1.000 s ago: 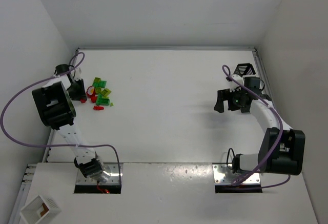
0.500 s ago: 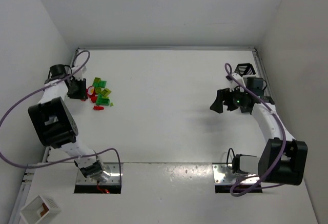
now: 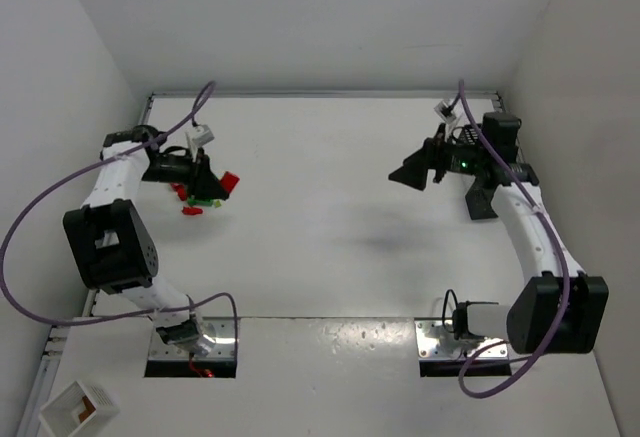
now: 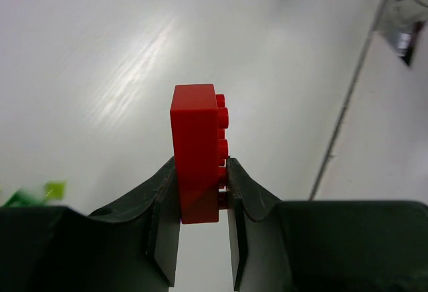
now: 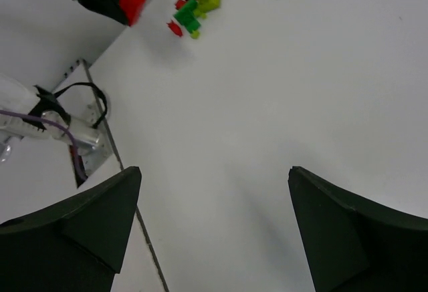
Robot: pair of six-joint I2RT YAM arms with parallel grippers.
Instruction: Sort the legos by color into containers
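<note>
the left arm's jaws pinch a red brick [image 4: 196, 152] by its studded face and the face opposite, studs turned sideways. it is held up off the table [image 3: 330, 237], just beside the pile of loose legos [image 3: 200, 200]. that grip looks meant to lift one colour clear of the pile and carry it to a bin. the pile itself, green, lime and red pieces, lies near the table's far left edge. the right arm's jaws are spread wide with nothing between them. they are raised over the right side and turned toward the pile, apparently coming to take the brick.

a slatted black bin can be partly made out in the top view, behind the right arm at the far right corner. from above, the left arm's jaws cover part of the pile, and the pieces are too small to count. the brick's lower end is hidden between the jaws.
</note>
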